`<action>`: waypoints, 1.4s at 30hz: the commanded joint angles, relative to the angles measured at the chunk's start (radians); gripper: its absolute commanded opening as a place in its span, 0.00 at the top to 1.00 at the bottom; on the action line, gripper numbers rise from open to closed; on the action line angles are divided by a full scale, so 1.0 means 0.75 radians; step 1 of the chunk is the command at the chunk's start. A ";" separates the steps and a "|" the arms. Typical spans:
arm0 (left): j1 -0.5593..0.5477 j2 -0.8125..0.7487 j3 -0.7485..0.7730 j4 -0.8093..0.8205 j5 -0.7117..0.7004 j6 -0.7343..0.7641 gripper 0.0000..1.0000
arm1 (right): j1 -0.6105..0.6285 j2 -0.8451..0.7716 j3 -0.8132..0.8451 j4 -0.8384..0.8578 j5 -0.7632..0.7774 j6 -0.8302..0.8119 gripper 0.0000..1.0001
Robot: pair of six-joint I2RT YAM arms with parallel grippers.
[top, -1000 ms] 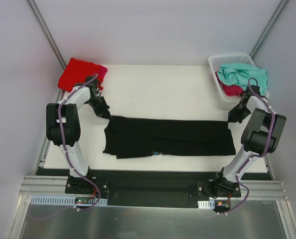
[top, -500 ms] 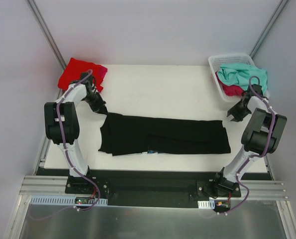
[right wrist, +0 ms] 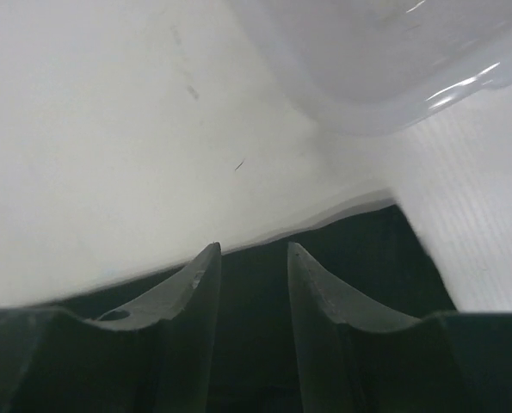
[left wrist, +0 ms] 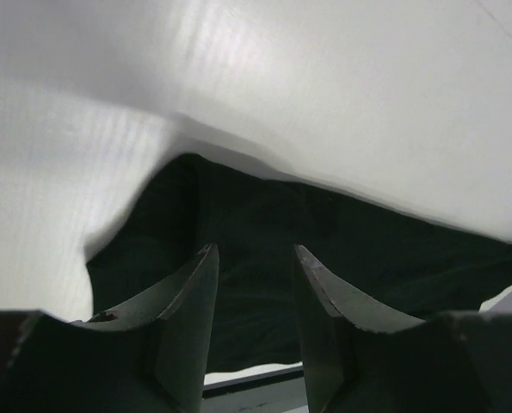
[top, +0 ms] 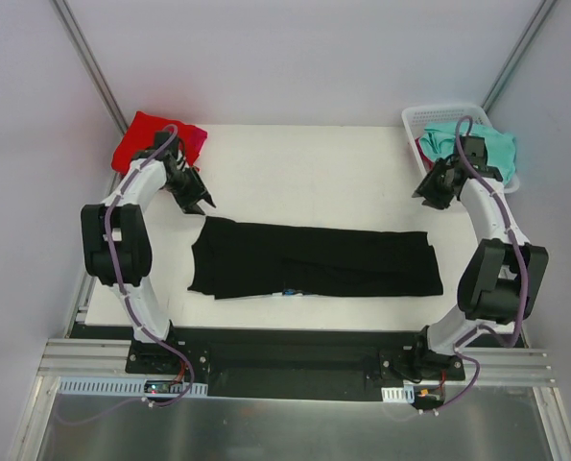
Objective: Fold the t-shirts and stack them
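Cloth first: black t-shirt flat on the desk, a long band across the near middle, long axis running left to right. Apparently already narrowed by a lengthwise fold, to judge from the crease line along it.

Left hand just beyond the band's far left corner, lifted clear of the cloth, fingers spread with nothing between them. Right hand beyond the far right corner and somewhat further off, close to the white basket, fingers likewise spread and empty. Same story from both wrist views: dark cloth below the parted fingertips, bare desk past its far edge.

Likely next, as a judgement only: a fold across the short way, one end carried along the long axis over the other. For that, each end of the band nearest its own arm, left end to the left hand, right end to the right hand, neither arm favoured overall. Shorter reach on the left side.

Elsewhere: red t-shirt with a magenta-pink t-shirt against it at the far left corner of the desk, close behind the left hand. Teal-mint t-shirt heaped in the basket at far right, well apart from the black one
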 commanded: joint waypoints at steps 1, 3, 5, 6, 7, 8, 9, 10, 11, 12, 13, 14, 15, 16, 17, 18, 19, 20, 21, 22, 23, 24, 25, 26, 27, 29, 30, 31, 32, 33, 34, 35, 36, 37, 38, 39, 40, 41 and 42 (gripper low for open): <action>-0.183 -0.228 -0.045 -0.014 0.020 -0.084 0.61 | 0.133 -0.136 -0.021 -0.090 -0.011 -0.024 0.60; -0.238 -0.267 -0.123 0.023 0.036 -0.125 0.59 | 0.192 -0.164 -0.077 -0.072 -0.048 -0.002 0.60; -0.307 -0.290 -0.219 0.055 0.026 -0.160 0.58 | 0.255 -0.144 -0.101 -0.061 -0.107 0.011 0.60; -0.324 -0.310 -0.254 0.114 0.056 -0.186 0.58 | 0.288 -0.130 -0.113 -0.065 -0.120 0.005 0.60; -0.361 -0.316 -0.309 0.133 0.064 -0.203 0.57 | 0.321 -0.105 -0.124 -0.074 -0.101 0.001 0.60; -0.385 -0.320 -0.328 0.150 0.071 -0.227 0.57 | 0.386 -0.101 -0.138 -0.070 -0.061 0.005 0.60; -0.408 -0.324 -0.344 0.168 0.075 -0.233 0.57 | 0.411 -0.095 -0.170 -0.064 -0.050 0.007 0.60; -0.430 -0.324 -0.358 0.174 0.073 -0.240 0.58 | 0.430 -0.081 -0.187 -0.053 -0.048 0.015 0.61; -0.483 -0.328 -0.397 0.182 0.075 -0.256 0.58 | 0.458 -0.077 -0.203 -0.043 -0.066 0.021 0.61; -0.508 -0.339 -0.420 0.189 0.075 -0.268 0.57 | 0.475 -0.068 -0.220 -0.037 -0.064 0.021 0.61; -0.535 -0.349 -0.471 0.209 0.071 -0.278 0.57 | 0.487 -0.044 -0.220 -0.039 -0.064 0.019 0.61; -0.557 -0.357 -0.499 0.219 0.067 -0.301 0.57 | 0.509 -0.034 -0.218 -0.045 -0.060 0.009 0.62; -0.598 -0.381 -0.528 0.229 0.062 -0.307 0.57 | 0.516 -0.026 -0.216 -0.051 -0.054 -0.007 0.62; -0.615 -0.398 -0.587 0.246 0.050 -0.315 0.58 | 0.522 -0.017 -0.214 -0.063 -0.050 -0.012 0.62; -0.623 -0.412 -0.620 0.254 0.050 -0.332 0.58 | 0.524 -0.007 -0.216 -0.070 -0.040 -0.018 0.62; -0.631 -0.445 -0.649 0.262 0.052 -0.338 0.57 | 0.524 -0.007 -0.220 -0.072 -0.036 -0.024 0.62; -0.631 -0.461 -0.700 0.272 0.050 -0.346 0.57 | 0.524 -0.003 -0.226 -0.072 -0.032 -0.038 0.62; -0.631 -0.476 -0.720 0.277 0.046 -0.352 0.57 | 0.524 0.001 -0.226 -0.076 -0.024 -0.040 0.62; -0.631 -0.500 -0.739 0.277 0.042 -0.352 0.57 | 0.524 0.013 -0.226 -0.078 -0.011 -0.040 0.62; -0.631 -0.510 -0.763 0.277 0.040 -0.350 0.57 | 0.526 0.022 -0.228 -0.074 -0.013 -0.055 0.63; -0.631 -0.517 -0.774 0.277 0.038 -0.346 0.57 | 0.528 0.030 -0.230 -0.074 -0.011 -0.057 0.63; -0.631 -0.523 -0.782 0.277 0.036 -0.342 0.57 | 0.524 0.056 -0.234 -0.074 -0.005 -0.061 0.63; -0.631 -0.523 -0.788 0.277 0.036 -0.340 0.57 | 0.526 0.071 -0.242 -0.058 -0.005 -0.063 0.63; -0.631 -0.519 -0.798 0.277 0.040 -0.340 0.57 | 0.522 0.087 -0.255 -0.055 0.001 -0.061 0.63; -0.631 -0.517 -0.798 0.275 0.038 -0.342 0.57 | 0.518 0.117 -0.259 -0.057 0.007 -0.051 0.63; -0.627 -0.504 -0.794 0.277 0.032 -0.340 0.57 | 0.499 0.146 -0.275 -0.043 -0.007 -0.016 0.63; -0.621 -0.488 -0.792 0.277 0.028 -0.336 0.57 | 0.493 0.161 -0.295 -0.031 -0.007 -0.004 0.63; -0.609 -0.476 -0.778 0.277 0.026 -0.330 0.57 | 0.483 0.167 -0.304 -0.027 -0.007 0.007 0.64; -0.564 -0.445 -0.770 0.275 0.034 -0.313 0.57 | 0.481 0.169 -0.310 -0.027 0.007 0.021 0.64; -0.541 -0.427 -0.764 0.275 0.052 -0.303 0.57 | 0.479 0.167 -0.326 -0.029 0.027 0.027 0.64; -0.513 -0.408 -0.743 0.275 0.050 -0.291 0.57 | 0.481 0.157 -0.334 -0.029 0.040 0.029 0.64; -0.468 -0.370 -0.733 0.270 0.058 -0.265 0.58 | 0.481 0.151 -0.338 -0.033 0.056 0.029 0.64; -0.445 -0.353 -0.725 0.268 0.064 -0.252 0.57 | 0.479 0.148 -0.345 -0.047 0.068 0.025 0.65; -0.435 -0.339 -0.710 0.262 0.056 -0.242 0.57 | 0.479 0.138 -0.347 -0.055 0.081 0.017 0.65; -0.408 -0.312 -0.706 0.256 0.046 -0.224 0.58 | 0.479 0.134 -0.349 -0.063 0.099 0.013 0.65; -0.396 -0.300 -0.702 0.252 0.046 -0.217 0.57 | 0.475 0.130 -0.351 -0.074 0.107 0.009 0.65; -0.384 -0.288 -0.706 0.252 0.048 -0.213 0.57 | 0.467 0.122 -0.361 -0.076 0.113 0.005 0.65; -0.371 -0.271 -0.710 0.252 0.048 -0.205 0.57 | 0.462 0.110 -0.365 -0.082 0.120 0.003 0.66; -0.351 -0.263 -0.714 0.252 0.044 -0.201 0.57 | 0.460 0.099 -0.371 -0.088 0.126 0.005 0.66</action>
